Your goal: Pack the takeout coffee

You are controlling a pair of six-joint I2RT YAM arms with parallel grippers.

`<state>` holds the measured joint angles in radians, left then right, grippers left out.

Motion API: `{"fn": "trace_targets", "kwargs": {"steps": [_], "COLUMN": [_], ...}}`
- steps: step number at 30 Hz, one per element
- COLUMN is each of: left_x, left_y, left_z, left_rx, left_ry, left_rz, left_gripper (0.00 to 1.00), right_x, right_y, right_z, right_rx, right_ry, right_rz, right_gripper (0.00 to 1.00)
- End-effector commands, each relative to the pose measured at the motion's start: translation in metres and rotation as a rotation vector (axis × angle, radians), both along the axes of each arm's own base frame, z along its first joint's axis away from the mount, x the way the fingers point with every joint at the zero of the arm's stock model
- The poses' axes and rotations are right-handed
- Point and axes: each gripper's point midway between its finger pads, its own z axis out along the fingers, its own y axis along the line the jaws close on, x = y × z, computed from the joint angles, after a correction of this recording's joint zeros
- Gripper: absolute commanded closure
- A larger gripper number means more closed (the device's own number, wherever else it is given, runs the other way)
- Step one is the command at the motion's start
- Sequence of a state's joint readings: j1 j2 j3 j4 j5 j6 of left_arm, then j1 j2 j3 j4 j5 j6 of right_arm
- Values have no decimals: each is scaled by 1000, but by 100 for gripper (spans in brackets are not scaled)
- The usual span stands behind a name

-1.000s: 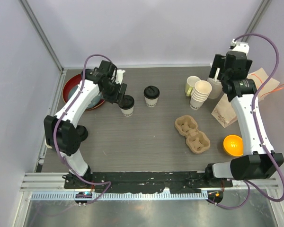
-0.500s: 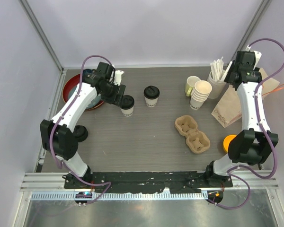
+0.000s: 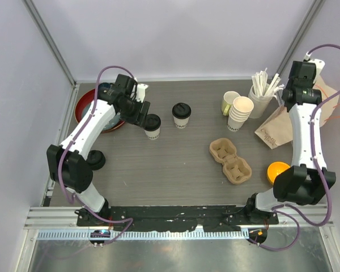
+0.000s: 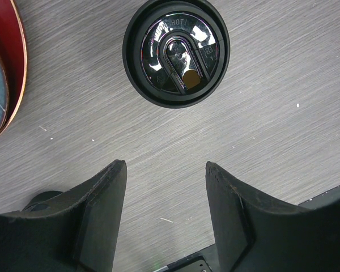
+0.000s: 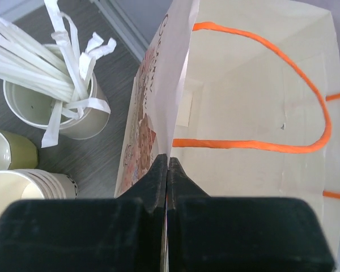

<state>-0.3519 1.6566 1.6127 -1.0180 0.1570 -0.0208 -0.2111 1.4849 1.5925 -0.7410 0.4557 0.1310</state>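
Two takeout coffees were standing upright on the table, lids on, neither one in anything.

Going from the left: a red plate sat over at 9 o'clock. The left gripper hung just off its right rim, jaws spread wide with nothing between them. In the left wrist view the first lidded cup was at 12 o'clock from the gripper, close but out in front of the fingers and not touching them. The second lidded cup stood at roughly 3 o'clock from the first, apart from it.

Further right, a cardboard cup carrier lay at about 5 o'clock from the second cup, well apart from both coffees. At 12 o'clock from the carrier were a yellow-green mug and a stack of bare paper cups, just beside each other. A cup of paper-wrapped straws stood at 2 o'clock from the stack.

Far right, the right gripper was pinched tight on the top edge of a paper bag with orange handles, and the bag's mouth gaped open. An orange bowl sat at 6 o'clock from the bag.
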Motion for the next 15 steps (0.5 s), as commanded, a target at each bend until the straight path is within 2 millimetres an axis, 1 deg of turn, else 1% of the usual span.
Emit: {"fn": "trace_targets", "kwargs": {"steps": [1,2,3,5,6,7,8,9,11,12,14,15], "left_x": [5,5,5,6,6,6,6,7,8,9,11,14], "left_y": [2,2,3,3,3,3,3,4,7,9,14,19], "left_z": [18,18,17,19,18,19,20,20,21,21,22,24], "left_rx": [-15,-14,-11,-12,-9,-10,-8,-4,8,14,36,44], "left_ry": [-76,-76,-72,-74,-75,-73,-77,-80,-87,-89,-102,-109], "left_rz": [-7,-6,-4,-3,-2,-3,0,1,11,16,9,25], "left_gripper": [38,38,38,38,38,38,38,38,38,38,38,38], "right_x": [-32,-38,-50,-60,-67,-73,-76,-79,-81,-83,-77,-78], "right_y": [-10,-12,-15,-17,-18,-21,-21,-21,-18,-15,-4,2], "right_z": [94,104,125,142,158,166,174,192,213,235,255,274], "right_rx": [-135,-152,-189,-225,-246,-279,-295,-326,-351,-365,-374,-383], "right_ry": [-213,-229,-262,-286,-320,-317,-327,-360,-415,-482,-544,-598], "right_rz": [-58,-69,-92,-110,-120,-126,-124,-122,-100,-86,-17,9], "right_gripper": [99,99,99,99,99,99,99,99,99,99,99,99]}}
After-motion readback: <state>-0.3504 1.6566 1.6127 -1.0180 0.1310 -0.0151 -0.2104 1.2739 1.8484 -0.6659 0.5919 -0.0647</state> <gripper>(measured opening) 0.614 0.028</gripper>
